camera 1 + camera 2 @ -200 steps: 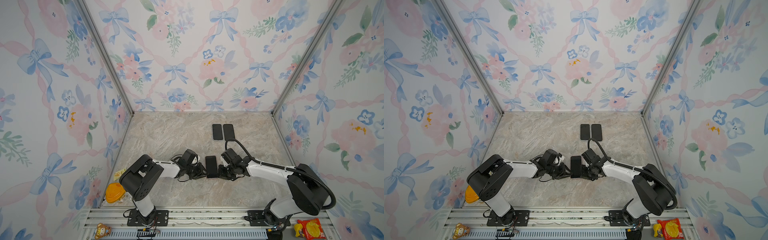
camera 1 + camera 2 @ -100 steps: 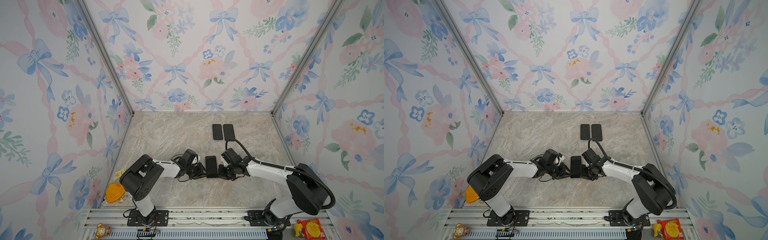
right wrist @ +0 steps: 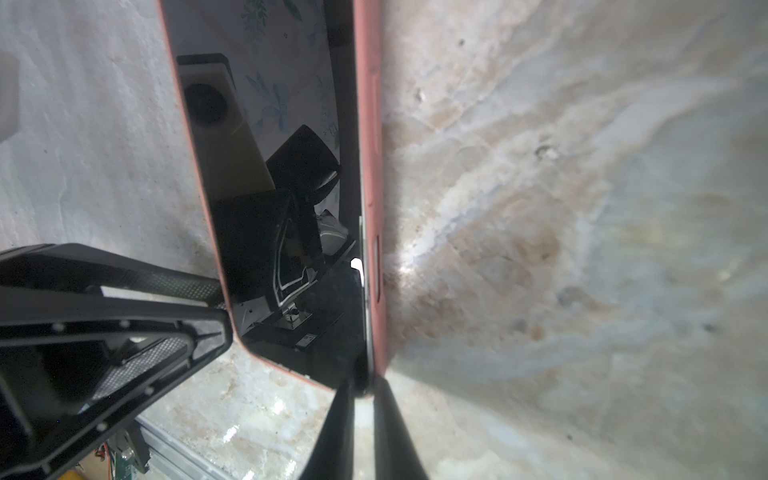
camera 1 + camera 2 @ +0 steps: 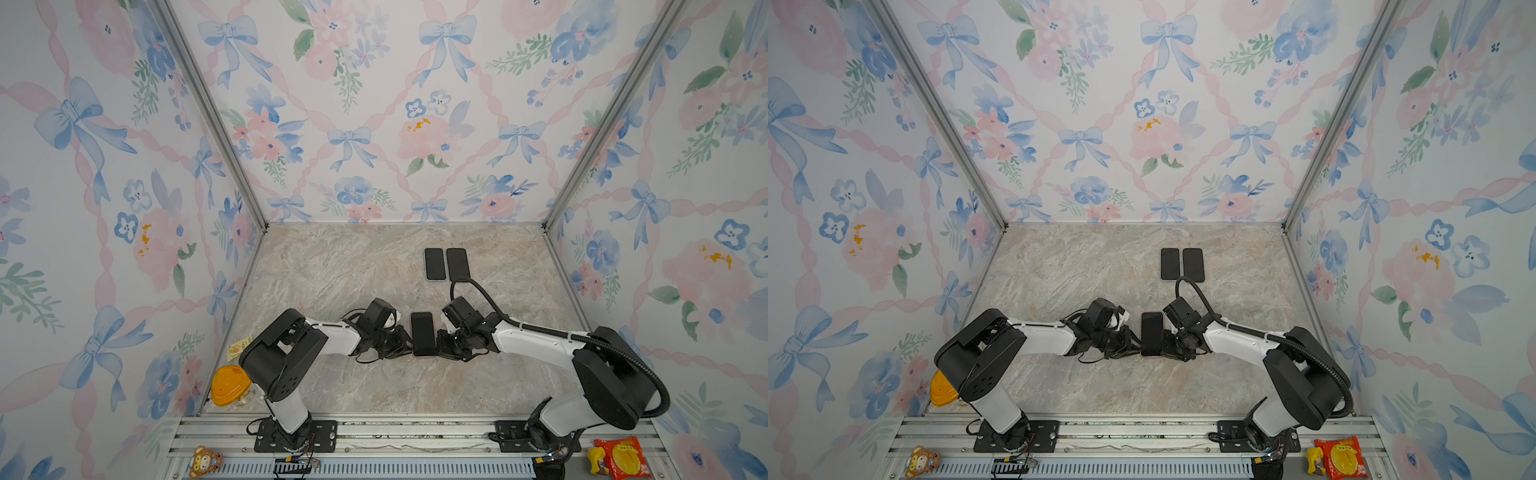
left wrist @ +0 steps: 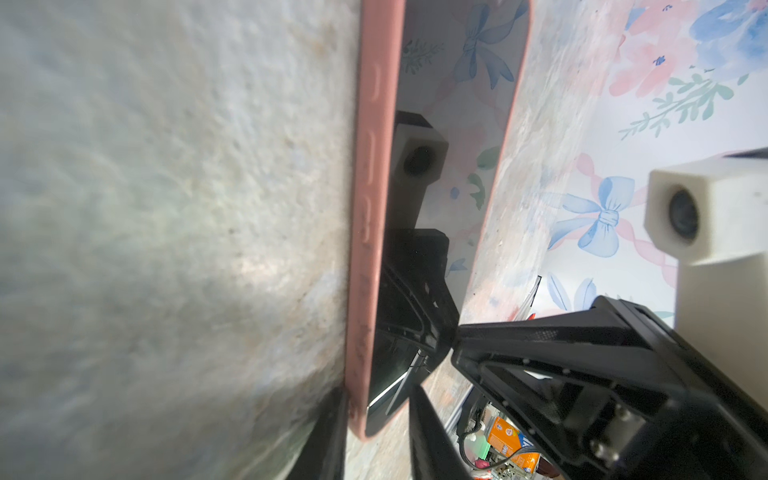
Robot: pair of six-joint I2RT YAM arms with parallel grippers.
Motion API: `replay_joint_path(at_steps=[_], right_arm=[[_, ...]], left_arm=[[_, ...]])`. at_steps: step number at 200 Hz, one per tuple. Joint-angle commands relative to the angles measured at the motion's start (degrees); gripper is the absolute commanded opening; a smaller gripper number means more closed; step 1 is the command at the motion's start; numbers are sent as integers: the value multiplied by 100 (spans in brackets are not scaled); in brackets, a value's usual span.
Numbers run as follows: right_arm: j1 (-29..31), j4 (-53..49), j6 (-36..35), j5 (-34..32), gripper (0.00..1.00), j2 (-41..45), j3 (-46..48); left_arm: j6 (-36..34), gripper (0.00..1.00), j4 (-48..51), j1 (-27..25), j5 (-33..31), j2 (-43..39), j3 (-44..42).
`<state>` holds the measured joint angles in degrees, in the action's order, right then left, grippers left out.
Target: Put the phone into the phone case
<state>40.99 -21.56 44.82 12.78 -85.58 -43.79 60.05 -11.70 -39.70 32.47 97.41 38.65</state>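
Unmoved: left tool (image 4: 409, 348), right tool (image 4: 439, 343) straddle phone case (image 4: 423, 335) edges; marble (image 4: 353, 270) around.

The phone case (image 5: 365, 208) is showing up dusty salmon pink, hugging a glossy black phone (image 4: 423, 338). The walls (image 4: 374, 124) are wearing watercolour florals: blue bows, pink ribbons, green leaves on white. The tabletop (image 4: 353, 270) is looking marbled beige-grey. The left arm (image 4: 332, 336) and right arm (image 4: 536, 338) are both rocking white shells with black joints. Two more phones (image 4: 435, 264) are sitting there black.
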Motion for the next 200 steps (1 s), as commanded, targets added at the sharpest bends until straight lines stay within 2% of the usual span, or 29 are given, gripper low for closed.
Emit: replay_joint_path(at_steps=[1, 12, 55, 118, 200], right_arm=[[-2, -480, -66, -547, 21, 423, -75], [-41, -410, -31, -609, 24, 480, -38], [-83, 346, 137, -191, 23, 171, 158], [-109, 472, 49, -40, 28, -89, 148], [-105, 714, 131, 98, 24, -169, 343]], left_arm=[[-340, 30, 930, -32, -284, -226, 162], [-420, 30, 1202, 35, -247, -237, 245], [-415, 32, 1310, 86, -131, -251, 309], [-451, 32, 1302, 11, -135, 15, 603], [-420, 32, 1166, -79, -153, 178, 608]])
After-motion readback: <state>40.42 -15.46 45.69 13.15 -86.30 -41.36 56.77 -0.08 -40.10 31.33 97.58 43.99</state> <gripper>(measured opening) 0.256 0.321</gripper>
